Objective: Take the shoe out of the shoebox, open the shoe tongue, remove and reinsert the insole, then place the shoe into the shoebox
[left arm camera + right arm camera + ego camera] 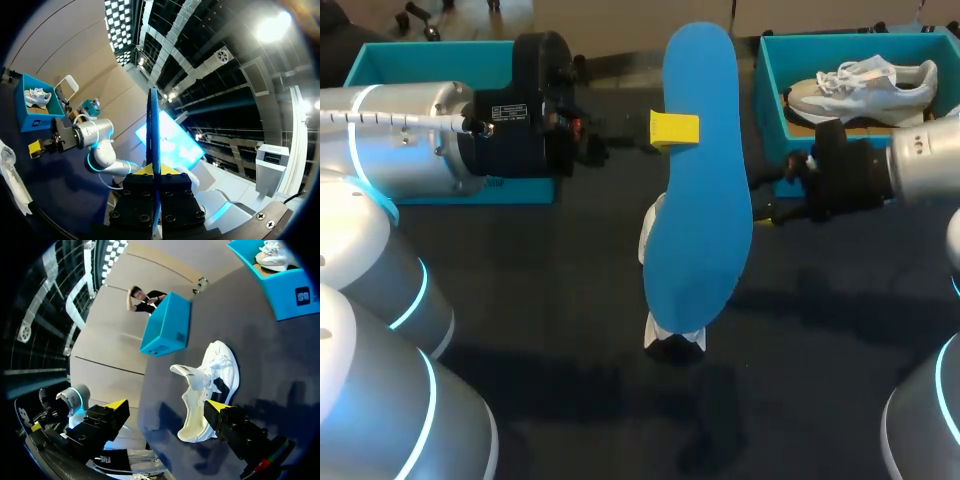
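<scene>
Dark table [570,300], both our arms in over it: left arm [400,130] from the left edge, right arm [920,160] from the right. Two teal boxes sit at the far side: left shoebox [430,60] partly behind our left arm, and right shoebox [770,80] with a spare shoe [865,85] inside it. The blue insole [700,200] is up off the table, broad face to the head camera. Our left gripper [155,172] is clamped on it, one finger on each face, and it's edge-on in the left wrist view. The white shoe [210,385] rests on the table between the boxes, mostly hidden under the insole in the head view, outside both boxes. Our right gripper [167,407] has its fingers spread wide and grips nothing; the shoe lies just ahead of it, untouched.
</scene>
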### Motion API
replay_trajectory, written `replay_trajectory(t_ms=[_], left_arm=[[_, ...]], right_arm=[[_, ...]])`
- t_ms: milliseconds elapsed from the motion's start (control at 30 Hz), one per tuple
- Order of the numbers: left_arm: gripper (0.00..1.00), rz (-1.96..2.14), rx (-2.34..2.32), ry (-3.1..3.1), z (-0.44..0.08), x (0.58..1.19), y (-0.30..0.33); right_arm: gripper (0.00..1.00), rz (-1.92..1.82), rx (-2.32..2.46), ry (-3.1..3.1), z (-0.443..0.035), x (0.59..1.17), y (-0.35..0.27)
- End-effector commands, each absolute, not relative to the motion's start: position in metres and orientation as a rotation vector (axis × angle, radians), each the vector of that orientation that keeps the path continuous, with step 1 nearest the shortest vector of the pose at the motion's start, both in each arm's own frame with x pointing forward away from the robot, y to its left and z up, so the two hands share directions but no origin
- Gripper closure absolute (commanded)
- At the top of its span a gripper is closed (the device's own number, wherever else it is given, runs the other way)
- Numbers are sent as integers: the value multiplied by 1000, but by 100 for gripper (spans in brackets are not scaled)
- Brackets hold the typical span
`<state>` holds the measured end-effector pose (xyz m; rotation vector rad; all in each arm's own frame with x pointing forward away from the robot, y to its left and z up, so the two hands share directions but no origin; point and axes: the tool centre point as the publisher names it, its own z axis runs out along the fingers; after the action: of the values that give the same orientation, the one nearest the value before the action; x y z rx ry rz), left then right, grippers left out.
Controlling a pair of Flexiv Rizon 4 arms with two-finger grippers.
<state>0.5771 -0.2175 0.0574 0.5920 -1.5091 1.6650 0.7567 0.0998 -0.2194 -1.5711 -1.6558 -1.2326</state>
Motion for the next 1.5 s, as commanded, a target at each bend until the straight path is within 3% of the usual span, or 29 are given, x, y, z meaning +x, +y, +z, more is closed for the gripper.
replay_trajectory(t_ms=[33,800,1500], left_arm=[[100,1684,613,-1498,61,568,-221],[100,2120,-52,-1934,47,624,-184],[100,2253,-535,-2199,12,651,-170]], right_arm=[[0,-1239,-1577,-1653,-220,753,100],[0,-1340,-1506,-1489,-202,768,90],[0,-1349,-1484,-1423,-183,780,90]])
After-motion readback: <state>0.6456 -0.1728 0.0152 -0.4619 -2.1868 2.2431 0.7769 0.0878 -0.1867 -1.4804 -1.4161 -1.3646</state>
